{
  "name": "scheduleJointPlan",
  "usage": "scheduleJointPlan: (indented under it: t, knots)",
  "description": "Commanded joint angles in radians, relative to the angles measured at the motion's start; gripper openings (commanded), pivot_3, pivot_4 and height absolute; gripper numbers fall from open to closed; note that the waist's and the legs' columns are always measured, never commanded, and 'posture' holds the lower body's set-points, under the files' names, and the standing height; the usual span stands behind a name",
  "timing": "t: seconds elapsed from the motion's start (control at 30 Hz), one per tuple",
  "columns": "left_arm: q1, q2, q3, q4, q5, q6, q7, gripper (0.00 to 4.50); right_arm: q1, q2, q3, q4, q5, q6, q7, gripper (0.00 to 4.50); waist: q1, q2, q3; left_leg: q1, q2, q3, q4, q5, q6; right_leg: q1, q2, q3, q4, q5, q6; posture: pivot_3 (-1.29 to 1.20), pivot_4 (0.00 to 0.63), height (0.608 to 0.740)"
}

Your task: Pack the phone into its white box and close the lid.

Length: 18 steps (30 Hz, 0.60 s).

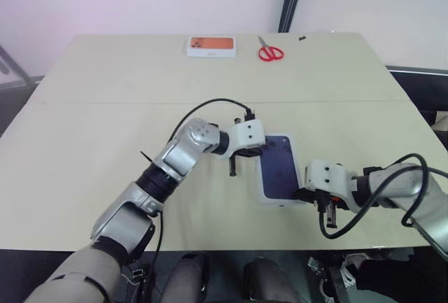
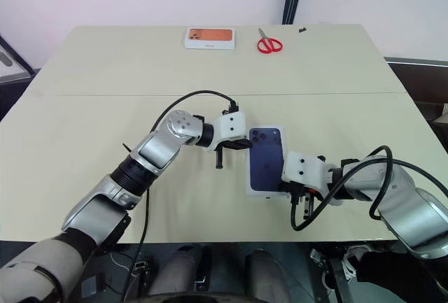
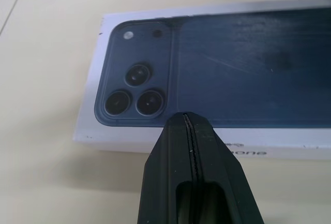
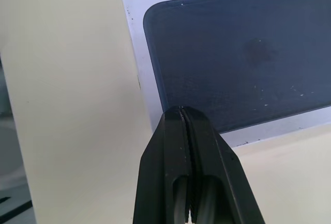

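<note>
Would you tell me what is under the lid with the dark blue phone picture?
The lid sits closed, printed face up, on the table; only its white side wall shows below. Whatever lies inside, including whether the phone is there, is covered.

Two white boxes sit on the one table — the lid with its dark blue phone picture lies between the two grippers, and the white box with orange picture lies well beyond them. One pair of red scissors lies near that farther box.
</note>
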Motion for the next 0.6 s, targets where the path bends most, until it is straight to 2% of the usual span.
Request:
scheduleJointPlan:
  t: [0.03, 0.1, 0.27, 0.47, 0.6]
  knots:
    - [0.027, 0.002, -0.034, 0.000, 0.023, 0.004, -0.022, 0.00, 0.017, -0.005, 0.029, 0.009, -0.032, 0.000, -0.015, 0.05, 0.000, 0.000, -0.002, 0.001, 0.000, 0.000, 0.000, 0.000, 0.001, 0.001, 0.000, 0.000, 0.000, 0.000, 0.000, 0.00, 0.150, 0.740]
    - [0.020, -0.004, -0.004, 0.004, 0.009, 0.023, -0.010, 0.00, 0.004, 0.006, 0.016, 0.012, -0.020, 0.007, -0.019, 0.05, 0.000, 0.000, -0.002, 0.003, 0.000, 0.000, 0.000, -0.002, 0.003, 0.004, 0.000, 0.000, -0.001, 0.000, 0.000, 0.00, 0.150, 0.740]
    - [-0.060, -0.004, 0.265, 0.015, -0.115, 0.039, 0.117, 0.00, -0.151, 0.123, -0.086, 0.107, 0.016, -0.030, -0.095, 0.05, -0.005, -0.001, -0.001, -0.001, 0.000, 0.000, 0.001, -0.001, 0.002, -0.002, 0.000, 0.000, 0.001, 0.000, 0.000, 0.00, 0.150, 0.740]
    - [-0.008, 0.166, 0.488, -0.082, -0.172, 0.115, 0.209, 0.00, -0.279, 0.225, -0.161, 0.344, -0.010, -0.134, -0.185, 0.05, -0.019, 0.000, -0.001, -0.002, 0.000, 0.000, 0.001, 0.000, -0.001, -0.006, 0.000, 0.001, 0.006, 0.000, 0.000, 0.00, 0.150, 0.740]
    - [0.178, 0.307, 0.651, -0.222, -0.212, 0.183, 0.248, 0.00, -0.384, 0.284, -0.220, 0.559, 0.054, -0.141, -0.166, 0.05, -0.027, 0.000, -0.001, -0.002, 0.000, 0.000, 0.000, 0.000, -0.001, -0.006, 0.000, 0.001, 0.006, 0.000, 0.000, 0.00, 0.150, 0.740]
